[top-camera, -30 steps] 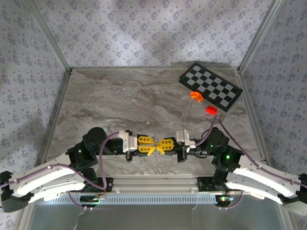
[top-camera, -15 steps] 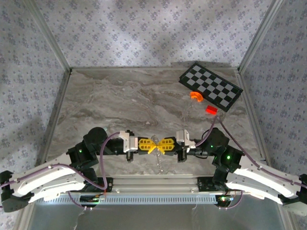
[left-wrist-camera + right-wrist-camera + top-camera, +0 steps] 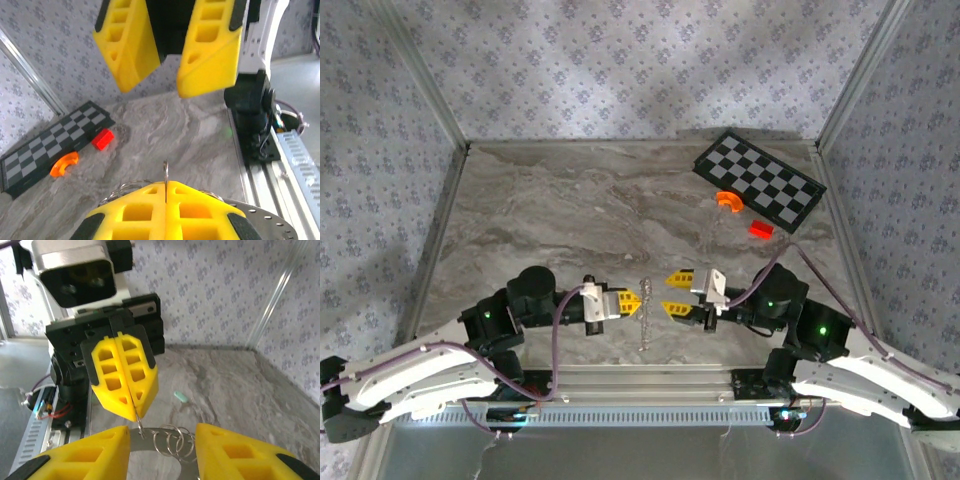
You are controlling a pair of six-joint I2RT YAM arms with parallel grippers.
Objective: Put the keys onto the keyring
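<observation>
Top view: my left hand (image 3: pixel 632 299) is clamped shut on the keyring (image 3: pixel 642 293), with its chain (image 3: pixel 643 330) dangling just past the tips. My right hand (image 3: pixel 678 291) is open, just beyond the chain.
Left wrist: keyring (image 3: pixel 165 175) sits edge-on in the pinch.
Right wrist: wire loops (image 3: pixel 170 439) hang under the left hand (image 3: pixel 135 412).
Light, thin, slippery, swings freely. I'd grip the rim, not the chain.
A second ago my right hand was shut tip-to-tip against the left; now it's let go and backed off.
</observation>
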